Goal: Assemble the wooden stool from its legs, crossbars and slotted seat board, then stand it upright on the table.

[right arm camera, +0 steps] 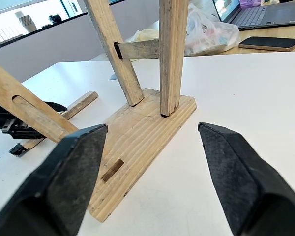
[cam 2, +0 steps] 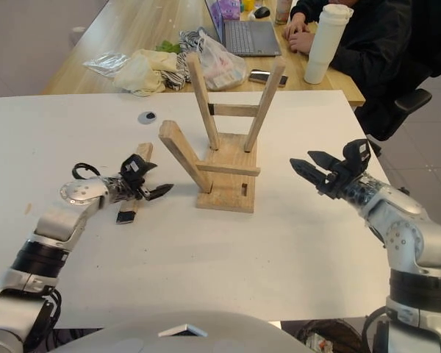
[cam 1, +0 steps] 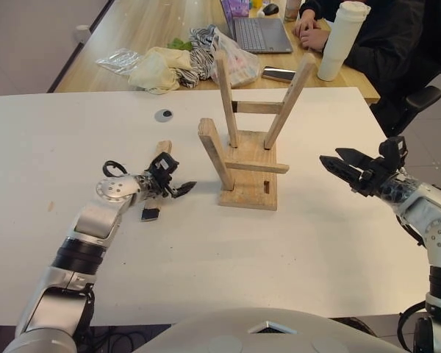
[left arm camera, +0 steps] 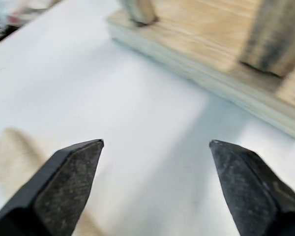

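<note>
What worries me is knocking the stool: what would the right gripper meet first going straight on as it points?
The right gripper points across bare table above the seat board, towards the closest leg, so probably the leg first. Depth is unclear.

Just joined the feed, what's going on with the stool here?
The stool sits upside down on the table: seat board flat, three legs and two crossbars fitted, one slot empty. A loose wooden piece, likely the fourth leg, lies beside the left gripper, which is open and holds nothing. The right gripper is open too, hovering on the stool's other side.
</note>
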You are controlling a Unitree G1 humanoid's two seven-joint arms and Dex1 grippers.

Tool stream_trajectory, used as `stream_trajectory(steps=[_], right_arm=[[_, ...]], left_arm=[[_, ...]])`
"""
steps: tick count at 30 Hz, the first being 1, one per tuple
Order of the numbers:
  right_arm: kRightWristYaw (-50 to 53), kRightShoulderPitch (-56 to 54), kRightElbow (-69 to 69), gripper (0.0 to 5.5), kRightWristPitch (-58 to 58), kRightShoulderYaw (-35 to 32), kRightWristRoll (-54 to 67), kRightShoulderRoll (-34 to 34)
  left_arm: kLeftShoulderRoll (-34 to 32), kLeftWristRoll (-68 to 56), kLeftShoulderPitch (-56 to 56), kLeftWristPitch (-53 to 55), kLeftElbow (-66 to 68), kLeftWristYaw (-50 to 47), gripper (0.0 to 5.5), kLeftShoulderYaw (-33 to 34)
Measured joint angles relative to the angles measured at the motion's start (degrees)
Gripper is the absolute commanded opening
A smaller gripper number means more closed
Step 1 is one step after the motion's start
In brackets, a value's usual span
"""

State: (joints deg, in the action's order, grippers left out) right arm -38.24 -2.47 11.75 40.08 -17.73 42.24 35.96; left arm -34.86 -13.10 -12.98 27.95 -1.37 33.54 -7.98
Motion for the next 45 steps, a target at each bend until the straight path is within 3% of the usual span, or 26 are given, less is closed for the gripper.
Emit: stream_trajectory(steps=[7,12,15,27,31,33,36,39,43,45], right_arm=[[2.0,2.5,2.1,3.38,0.0,-0.4,0.1,-1.9],[2.2,2.5,2.3,3.38,0.0,-0.4,0.1,-1.9],[2.3,2.5,2.3,3.38,0.0,-0.3,0.2,-1.9],[4.7,5.9,5.0,3.38,-0.4,0.2,0.5,-6.3],[4.8,5.0,4.5,3.38,-0.9,0.3,0.6,-6.3],[4.9,2.5,3.6,3.38,-0.8,0.2,1.1,-6.3],[6.6,-8.1,-2.6,3.38,-1.7,-0.1,2.6,-8.9],[8.2,-20.3,-5.9,3.38,-2.2,-0.4,7.4,-13.8],[6.4,-35.4,-7.9,3.38,0.5,2.2,14.3,-17.7],[6.4,-40.2,-10.1,3.38,3.5,4.3,16.8,-20.3]], left_arm=[[6.1,-1.1,4.8,20.1,-9.5,-15.1,3.97,10.8],[9.3,-3.5,5.1,29.7,-10.3,-17.4,3.97,14.0],[9.3,-3.1,5.1,31.0,-7.8,-17.9,3.53,14.4],[3.7,0.7,3.4,18.4,2.5,-10.9,2.03,9.0],[9.4,-1.8,0.2,4.8,11.1,-14.2,2.00,17.3],[10.6,-4.4,-7.8,-3.1,14.9,-14.3,2.00,21.7],[12.0,-16.1,-24.7,-12.9,18.7,-3.9,2.00,28.3],[13.5,-25.1,-30.1,-8.4,20.6,8.1,1.99,28.3],[14.7,-31.4,-40.1,3.1,27.9,28.9,1.99,21.6],[14.8,-30.9,-42.1,4.4,30.7,34.1,1.99,19.3]])
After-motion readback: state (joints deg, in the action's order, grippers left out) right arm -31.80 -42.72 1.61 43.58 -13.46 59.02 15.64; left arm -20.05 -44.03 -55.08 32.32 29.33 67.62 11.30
